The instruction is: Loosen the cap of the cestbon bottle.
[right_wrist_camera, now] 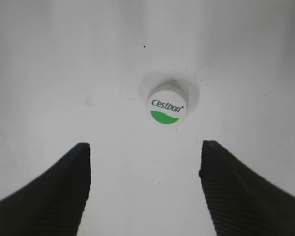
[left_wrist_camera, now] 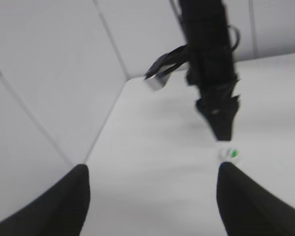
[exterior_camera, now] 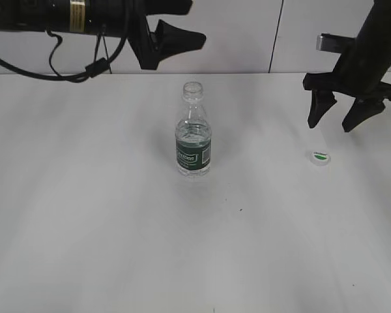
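We see the cap (exterior_camera: 320,157) lying off the bottle on the white table (exterior_camera: 85,228), logo side up, to the right of the cestbon bottle (exterior_camera: 193,134) and well apart from it. The right gripper (exterior_camera: 342,116) hangs just above and slightly behind the cap, pointing down, its two fingers spread apart with nothing between them; in the right wrist view the cap (right_wrist_camera: 166,110) sits on the table ahead of the gap between the fingers, touching neither. The left gripper (exterior_camera: 166,42) is raised high behind the bottle, turned sideways, its fingers also apart and empty; its wrist camera looks across the table at the cap (left_wrist_camera: 229,154) and the right arm above it.

The bottle stands upright near the table's middle, its threaded neck uncovered. We can see clear water inside, reaching about to the top of the green label.
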